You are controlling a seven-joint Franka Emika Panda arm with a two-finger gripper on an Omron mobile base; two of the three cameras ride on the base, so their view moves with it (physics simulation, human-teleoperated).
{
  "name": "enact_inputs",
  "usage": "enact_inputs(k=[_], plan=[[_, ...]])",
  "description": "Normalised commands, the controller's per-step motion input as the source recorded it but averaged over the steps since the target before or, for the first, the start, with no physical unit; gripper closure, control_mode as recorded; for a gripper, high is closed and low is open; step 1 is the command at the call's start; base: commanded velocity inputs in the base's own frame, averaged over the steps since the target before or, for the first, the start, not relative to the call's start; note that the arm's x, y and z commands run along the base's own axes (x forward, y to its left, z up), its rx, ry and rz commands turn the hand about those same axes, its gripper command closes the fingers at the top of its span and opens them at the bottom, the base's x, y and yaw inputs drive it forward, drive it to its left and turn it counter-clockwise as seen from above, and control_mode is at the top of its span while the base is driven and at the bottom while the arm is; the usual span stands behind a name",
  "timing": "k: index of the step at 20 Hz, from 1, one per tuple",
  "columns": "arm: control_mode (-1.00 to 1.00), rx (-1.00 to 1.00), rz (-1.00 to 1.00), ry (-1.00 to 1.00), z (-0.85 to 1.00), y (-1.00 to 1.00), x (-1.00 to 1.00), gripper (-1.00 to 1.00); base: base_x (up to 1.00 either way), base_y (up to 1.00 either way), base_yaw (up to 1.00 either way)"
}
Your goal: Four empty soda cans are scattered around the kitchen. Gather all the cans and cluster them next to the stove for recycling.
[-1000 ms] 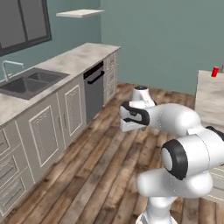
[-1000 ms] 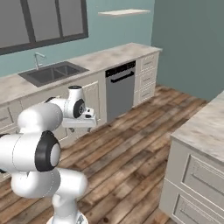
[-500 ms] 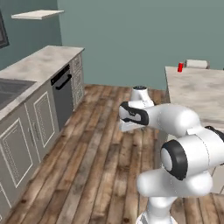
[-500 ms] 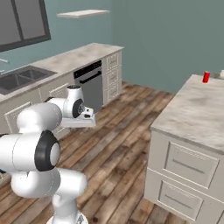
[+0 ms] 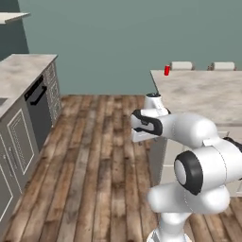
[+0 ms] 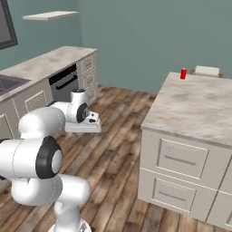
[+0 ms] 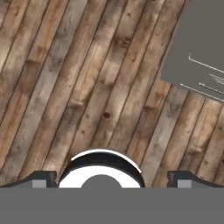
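Swinging right with the base, both base views now face the island counter (image 6: 195,113), where a red soda can (image 6: 183,74) stands upright at its far corner. Empty, it should be light, thin-walled and slippery: grip mid-body, gently. The gripper (image 7: 112,179) looks open, holding nothing, over the wood floor (image 7: 78,87).

White arm folded at the elbow, wrist bent downward; claw (image 7: 111,176) fingertips spread apart

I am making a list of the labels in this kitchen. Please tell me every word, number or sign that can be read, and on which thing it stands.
None can be read.
The red soda can on the island counter: too small to show any label.
The dishwasher: no markings visible.
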Motion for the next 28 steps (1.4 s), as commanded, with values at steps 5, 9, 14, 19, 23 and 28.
enact_inputs(k=[5, 9, 14, 19, 23, 28], plan=[[1.0, 0.0, 0.0, 0.0, 0.0, 0.0, 0.0, -1.0, 0.32, 0.57, -0.26], [1.0, 0.0, 0.0, 0.0, 0.0, 0.0, 0.0, -1.0, 0.4, 0.61, -0.22], [1.0, 0.0, 0.0, 0.0, 0.0, 0.0, 0.0, -1.0, 0.69, 0.53, -0.21], [1.0, 0.0, 0.0, 0.0, 0.0, 0.0, 0.0, -1.0, 0.7, 0.51, -0.22], [1.0, 0.0, 0.0, 0.0, 0.0, 0.0, 0.0, -1.0, 0.68, 0.53, -0.21], [1.0, 0.0, 0.0, 0.0, 0.0, 0.0, 0.0, -1.0, 0.71, 0.52, -0.21]])
